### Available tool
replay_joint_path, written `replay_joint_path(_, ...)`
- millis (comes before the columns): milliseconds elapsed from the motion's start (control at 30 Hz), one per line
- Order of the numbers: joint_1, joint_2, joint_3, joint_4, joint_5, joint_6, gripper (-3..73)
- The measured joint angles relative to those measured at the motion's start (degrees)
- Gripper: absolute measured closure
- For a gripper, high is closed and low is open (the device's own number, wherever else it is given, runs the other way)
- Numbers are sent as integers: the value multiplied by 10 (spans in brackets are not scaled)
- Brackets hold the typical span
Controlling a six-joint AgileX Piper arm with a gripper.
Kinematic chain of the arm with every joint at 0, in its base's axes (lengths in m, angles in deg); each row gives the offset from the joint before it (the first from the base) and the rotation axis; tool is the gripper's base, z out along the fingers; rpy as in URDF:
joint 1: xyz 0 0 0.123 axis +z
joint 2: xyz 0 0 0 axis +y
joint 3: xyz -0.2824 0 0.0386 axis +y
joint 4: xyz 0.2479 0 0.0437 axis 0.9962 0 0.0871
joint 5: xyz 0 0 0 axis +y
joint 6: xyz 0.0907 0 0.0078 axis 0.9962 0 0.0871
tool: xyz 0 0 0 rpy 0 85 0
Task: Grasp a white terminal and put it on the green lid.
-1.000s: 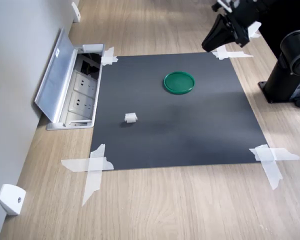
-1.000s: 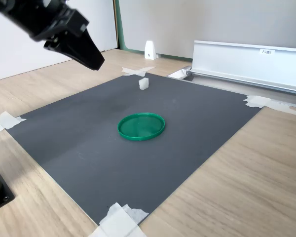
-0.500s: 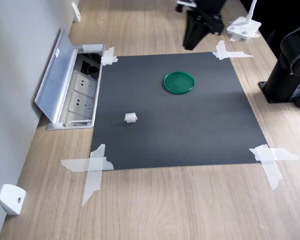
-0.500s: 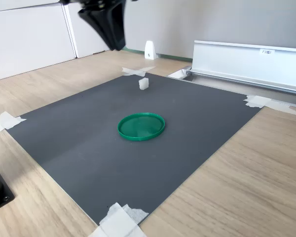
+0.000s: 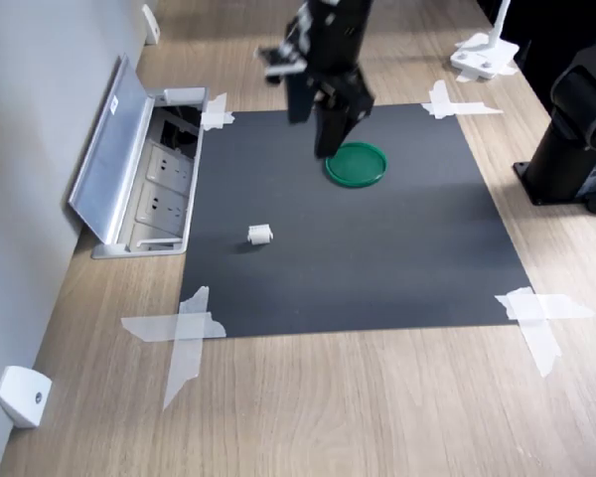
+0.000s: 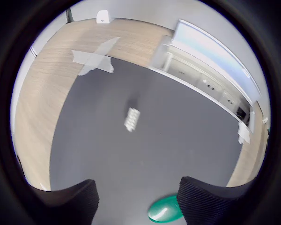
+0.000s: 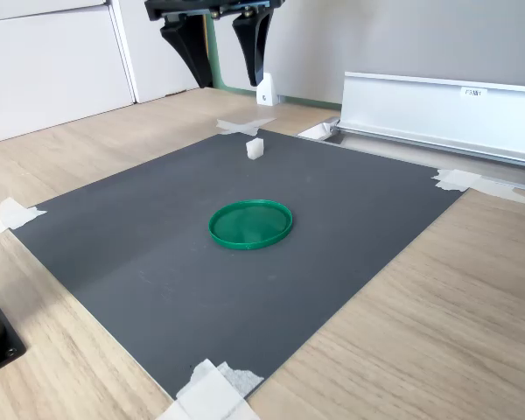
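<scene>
1. end effector [image 7: 226, 61] hangs in the air above the dark mat [image 7: 157, 254], its two fingers spread apart and holding nothing.
2. white terminal [image 5: 260, 235] lies on the mat, well apart from the green lid [image 5: 356, 164].
3. green lid rests flat on the mat.

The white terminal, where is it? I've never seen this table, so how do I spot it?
Find the big dark mat taped onto the wooden table. Near the mat's side by the open socket box sits the white terminal, alone on the bare mat. It is a tiny white block, far smaller than the round green lid, and thicker than the flat tape strips at the corners.
</scene>
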Motion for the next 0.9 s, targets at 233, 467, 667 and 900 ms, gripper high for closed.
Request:
replay_joint_path(233, 20, 101, -55, 1, -12, 38, -29)
replay_joint_path(467, 20, 159, -74, 1, -28, 38, -29)
replay_joint_path(667, 20, 190, -75, 9, -43, 45, -29)
replay_joint_path(900, 20, 209, -75, 9, -61, 47, 20)
